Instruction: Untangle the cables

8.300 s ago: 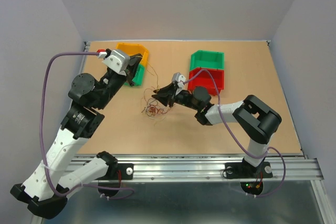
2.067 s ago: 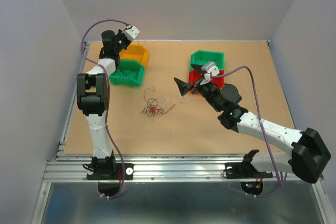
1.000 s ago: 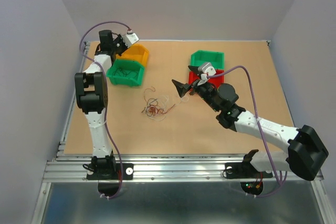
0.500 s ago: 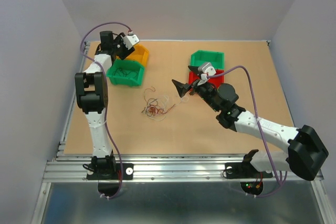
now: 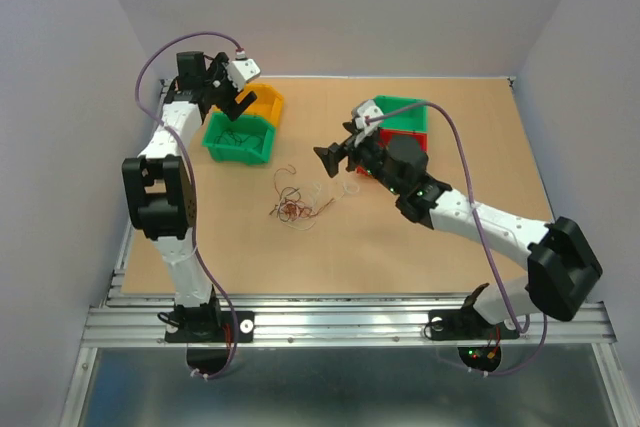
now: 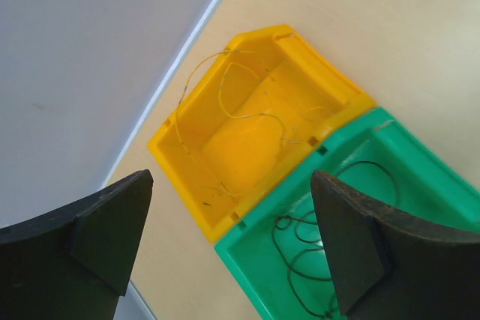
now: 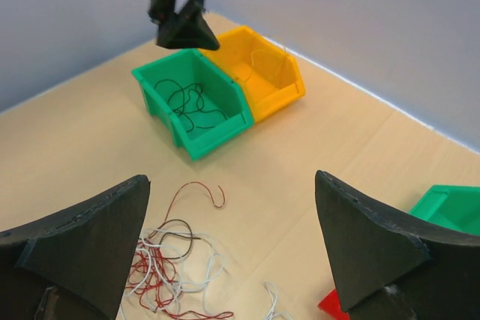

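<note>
A small wad of thin cables [image 5: 293, 209], reddish-brown with pale strands, is lying loose on the wooden bench [image 5: 300, 267], near its middle. The right end effector [image 5: 333, 154] is hovering just to the right of the wad, its two fingers spreading wide and gripping nothing. The left end effector [image 5: 237, 99] is hanging at the far left corner over a yellow bin [image 6: 184, 185] and a green bin [image 5: 238, 152], which are sitting side by side and touching. Its fingers are also gaping wide with nothing between them. A pale wire [image 6: 259, 115] is resting in the yellow bin, and a dark wire [image 7: 186, 101] is coiling in the green one. A second green bin [image 5: 400, 107] and a red bin [image 5: 412, 137] are sitting behind the right arm.
</note>
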Robot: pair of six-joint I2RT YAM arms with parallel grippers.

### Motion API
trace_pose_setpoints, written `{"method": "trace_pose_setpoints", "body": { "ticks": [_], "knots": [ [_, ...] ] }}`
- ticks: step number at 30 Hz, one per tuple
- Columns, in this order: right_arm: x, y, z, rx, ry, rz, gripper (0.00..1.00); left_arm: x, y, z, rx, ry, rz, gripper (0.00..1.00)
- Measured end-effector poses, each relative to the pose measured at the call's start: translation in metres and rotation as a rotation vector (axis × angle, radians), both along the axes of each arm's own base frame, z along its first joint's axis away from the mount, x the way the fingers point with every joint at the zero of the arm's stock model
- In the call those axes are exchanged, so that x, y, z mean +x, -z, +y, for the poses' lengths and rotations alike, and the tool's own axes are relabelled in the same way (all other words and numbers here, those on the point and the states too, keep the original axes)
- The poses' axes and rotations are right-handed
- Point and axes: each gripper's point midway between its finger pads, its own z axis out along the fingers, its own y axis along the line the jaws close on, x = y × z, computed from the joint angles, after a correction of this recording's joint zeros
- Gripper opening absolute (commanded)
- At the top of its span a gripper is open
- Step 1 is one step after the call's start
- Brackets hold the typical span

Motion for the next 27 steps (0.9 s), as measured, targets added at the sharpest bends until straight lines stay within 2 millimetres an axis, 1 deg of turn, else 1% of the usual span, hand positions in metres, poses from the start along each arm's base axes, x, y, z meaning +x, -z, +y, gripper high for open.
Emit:
{"method": "trace_pose_setpoints", "body": {
  "ticks": [2,3,4,5,6,7,8,10,11,12,13,14,16,17,20,21,24,27],
  "knots": [
    [0.012,0.006,0.013,-0.040,-0.007,0.061,0.96,-0.024,-0.019,-0.009,-0.041,-0.007,0.002,0.99],
    [0.014,0.011,0.018,-0.064,-0.019,0.089,0.96,-0.040,-0.034,-0.018,-0.072,-0.006,-0.005,0.99],
    [0.015,0.016,0.021,-0.086,-0.027,0.114,0.95,-0.050,-0.043,-0.024,-0.088,-0.005,-0.015,0.99],
    [0.014,0.026,0.024,-0.121,-0.047,0.152,0.95,-0.066,-0.055,-0.034,-0.119,0.001,-0.022,0.99],
    [0.014,0.035,0.025,-0.146,-0.059,0.181,0.95,-0.078,-0.061,-0.041,-0.136,0.009,-0.024,0.99],
    [0.012,0.044,0.027,-0.172,-0.072,0.212,0.95,-0.093,-0.071,-0.053,-0.153,0.026,-0.042,0.99],
    [0.011,0.051,0.027,-0.191,-0.078,0.234,0.95,-0.107,-0.076,-0.062,-0.169,0.039,-0.048,0.99],
    [0.011,0.075,0.026,-0.245,-0.079,0.300,0.95,-0.137,-0.078,-0.085,-0.194,0.057,-0.057,0.99],
    [0.011,0.083,0.025,-0.261,-0.077,0.321,0.93,-0.153,-0.074,-0.098,-0.206,0.069,-0.051,0.99],
    [0.012,0.097,0.025,-0.285,-0.079,0.359,0.92,-0.161,-0.068,-0.104,-0.221,0.060,-0.034,0.99],
    [0.013,0.109,0.023,-0.304,-0.078,0.390,0.91,-0.175,-0.062,-0.118,-0.238,0.078,-0.021,0.99],
    [0.015,0.119,0.023,-0.322,-0.078,0.423,0.90,-0.187,-0.052,-0.128,-0.266,0.077,0.010,0.99],
    [0.020,0.137,0.022,-0.349,-0.070,0.474,0.89,-0.195,-0.038,-0.130,-0.303,0.047,0.045,0.99],
    [0.022,0.149,0.022,-0.367,-0.072,0.506,0.87,-0.196,-0.032,-0.127,-0.334,0.010,0.055,0.99],
    [0.024,0.171,0.021,-0.401,-0.073,0.566,0.84,-0.199,-0.015,-0.115,-0.374,-0.075,0.062,0.99],
    [0.024,0.179,0.022,-0.415,-0.076,0.586,0.83,-0.200,-0.013,-0.112,-0.381,-0.094,0.059,0.99],
    [0.021,0.195,0.025,-0.443,-0.095,0.630,0.80,-0.204,-0.013,-0.098,-0.415,-0.164,-0.005,0.99],
    [0.019,0.203,0.029,-0.454,-0.120,0.655,0.77,-0.205,-0.020,-0.087,-0.435,-0.218,-0.068,0.99]
  ]
}}
